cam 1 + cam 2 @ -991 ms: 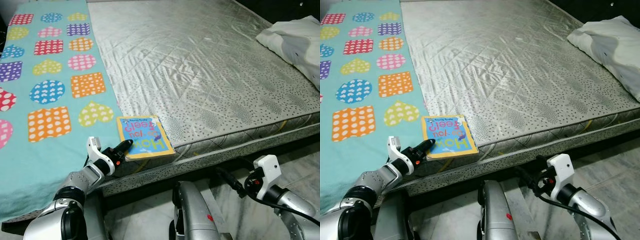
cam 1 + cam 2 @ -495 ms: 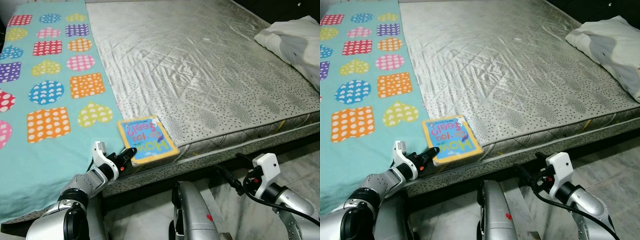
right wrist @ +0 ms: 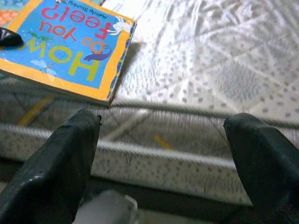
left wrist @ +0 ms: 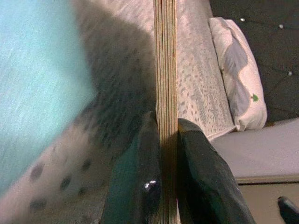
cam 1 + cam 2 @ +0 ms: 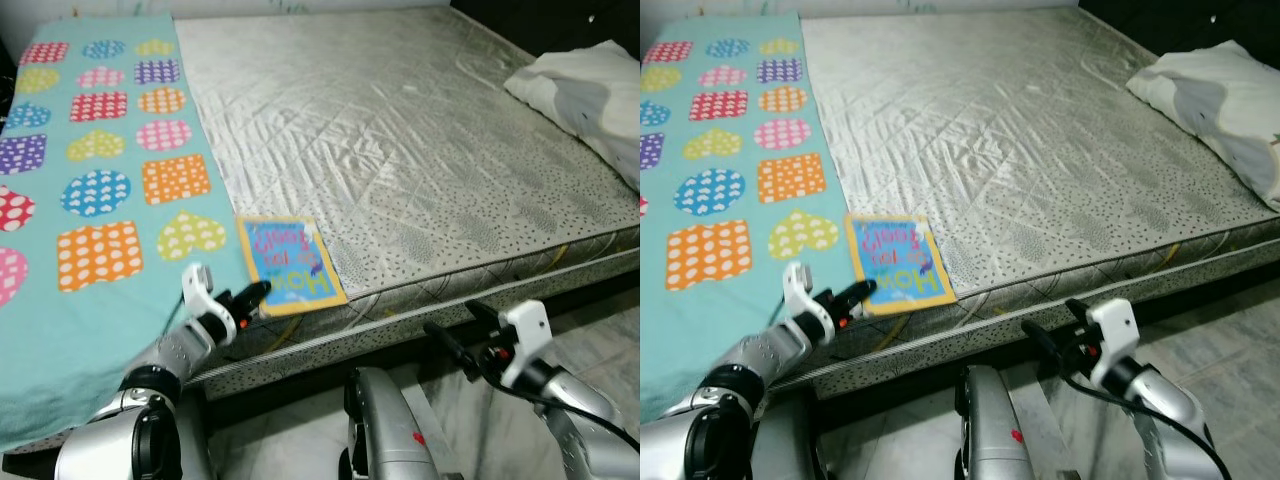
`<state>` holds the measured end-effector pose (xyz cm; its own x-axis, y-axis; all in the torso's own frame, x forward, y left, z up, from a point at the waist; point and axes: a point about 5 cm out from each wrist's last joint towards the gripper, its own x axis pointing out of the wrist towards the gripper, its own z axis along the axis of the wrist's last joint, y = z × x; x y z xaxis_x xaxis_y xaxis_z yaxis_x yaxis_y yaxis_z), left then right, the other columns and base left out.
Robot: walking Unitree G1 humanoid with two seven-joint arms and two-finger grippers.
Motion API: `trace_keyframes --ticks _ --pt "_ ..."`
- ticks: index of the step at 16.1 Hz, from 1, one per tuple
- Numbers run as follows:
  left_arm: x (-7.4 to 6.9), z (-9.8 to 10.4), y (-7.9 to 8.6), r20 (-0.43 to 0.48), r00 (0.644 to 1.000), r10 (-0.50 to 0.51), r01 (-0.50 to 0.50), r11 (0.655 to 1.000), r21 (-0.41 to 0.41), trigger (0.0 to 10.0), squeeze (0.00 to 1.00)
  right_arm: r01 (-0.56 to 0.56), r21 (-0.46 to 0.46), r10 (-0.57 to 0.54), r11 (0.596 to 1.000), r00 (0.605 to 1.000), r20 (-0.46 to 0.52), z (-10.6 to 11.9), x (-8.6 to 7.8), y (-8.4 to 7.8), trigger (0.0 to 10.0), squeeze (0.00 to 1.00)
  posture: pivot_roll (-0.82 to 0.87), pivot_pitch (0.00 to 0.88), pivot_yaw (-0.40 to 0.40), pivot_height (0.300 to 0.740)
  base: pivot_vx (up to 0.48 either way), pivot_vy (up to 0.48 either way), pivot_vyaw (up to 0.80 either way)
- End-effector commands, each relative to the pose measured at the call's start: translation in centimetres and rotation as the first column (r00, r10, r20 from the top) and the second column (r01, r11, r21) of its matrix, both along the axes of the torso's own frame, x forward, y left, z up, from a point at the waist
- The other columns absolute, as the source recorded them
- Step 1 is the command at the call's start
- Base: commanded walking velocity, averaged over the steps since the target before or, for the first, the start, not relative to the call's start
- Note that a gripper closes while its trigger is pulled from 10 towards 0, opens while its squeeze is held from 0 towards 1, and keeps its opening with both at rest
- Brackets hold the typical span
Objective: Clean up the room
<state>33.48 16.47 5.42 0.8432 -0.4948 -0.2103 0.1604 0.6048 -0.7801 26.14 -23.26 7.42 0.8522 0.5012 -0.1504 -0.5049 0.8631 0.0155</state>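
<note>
A bare mattress carries a patterned blanket and pillow. At its near edge the left gripper is clamped on a book. The right gripper, fingers spread apart, hangs below the edge.

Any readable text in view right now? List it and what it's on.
"How Do You Feel?" – title on the book cover, clear in the right wrist view.
"Mandy Stanley" – small line on the same cover, partly cut off, likely reading.
In the eye views the cover title is blurred but still readable.
</note>
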Motion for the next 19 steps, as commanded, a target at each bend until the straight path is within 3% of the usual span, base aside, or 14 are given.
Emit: trace_keyframes --ticks 1,4,5,8,11,12,13,14,19 --pt "1.2 2.0 0.5 0.108 0.994 0.017 -0.024 0.997 0.071 0.0 0.0 0.011 0.013 -0.011 1.0 1.0 0.007 0.0 0.5 0.2 10.0 0.0 -0.22 0.0 -0.048 0.528 0.0 0.0 0.0" --pt "1.9 4.8 0.9 0.295 0.956 0.009 -0.069 0.978 0.195 0.0 0.0 0.05 0.083 -0.051 0.995 0.999 0.01 0.2 1.6 1.1 10.0 0.0 -0.17 0.0 -0.035 0.528 0.0 0.0 0.0" --pt "0.9 6.3 1.5 0.395 0.918 0.024 -0.144 0.95 0.276 0.0 0.0 0.041 0.11 -0.042 0.993 0.999 0.008 -0.1 2.4 3.6 10.0 0.0 -0.15 0.0 -0.015 0.528 0.0 0.0 0.0" --pt "-2.3 7.2 2.7 0.507 0.861 0.051 -0.292 0.865 0.409 0.0 0.0 0.095 0.221 -0.096 0.971 0.995 -0.008 0.8 4.2 7.3 10.0 0.0 -0.11 0.0 -0.003 0.528 0.0 0.0 0.0" --pt "-5.0 6.6 3.1 0.528 0.846 0.071 -0.356 0.813 0.462 0.0 0.0 0.169 0.256 -0.18 0.952 0.984 0.02 1.6 5.6 8.4 10.0 0.0 -0.06 0.0 -0.005 0.528 0.0 0.0 0.0" --pt "-5.8 5.9 3.3 0.509 0.856 0.091 -0.366 0.802 0.472 0.0 0.0 0.188 0.284 -0.207 0.94 0.977 0.041 2.5 6.1 9.3 10.0 0.0 -0.04 0.0 -0.009 0.528 0.0 0.0 0.0" --pt "-5.8 5.9 3.3 0.509 0.856 0.091 -0.366 0.802 0.472 0.0 0.0 0.188 0.284 -0.207 0.94 0.977 0.041 2.5 6.1 9.3 10.0 0.0 -0.04 0.0 -0.009 0.528 0.0 0.0 0.0" --pt "-6.8 5.9 3.1 0.502 0.861 0.078 -0.358 0.794 0.491 0.0 0.0 0.21 0.335 -0.255 0.919 0.962 0.096 5.6 6.3 11.4 10.0 0.0 -0.04 0.0 -0.013 0.528 0.0 0.0 0.0" --pt "-7.0 5.8 2.1 0.489 0.869 0.078 -0.348 0.799 0.49 0.0 0.0 0.193 0.406 -0.284 0.893 0.943 0.175 8.9 6.8 12.5 10.0 0.0 -0.05 0.0 -0.015 0.532 0.0 0.0 0.0"
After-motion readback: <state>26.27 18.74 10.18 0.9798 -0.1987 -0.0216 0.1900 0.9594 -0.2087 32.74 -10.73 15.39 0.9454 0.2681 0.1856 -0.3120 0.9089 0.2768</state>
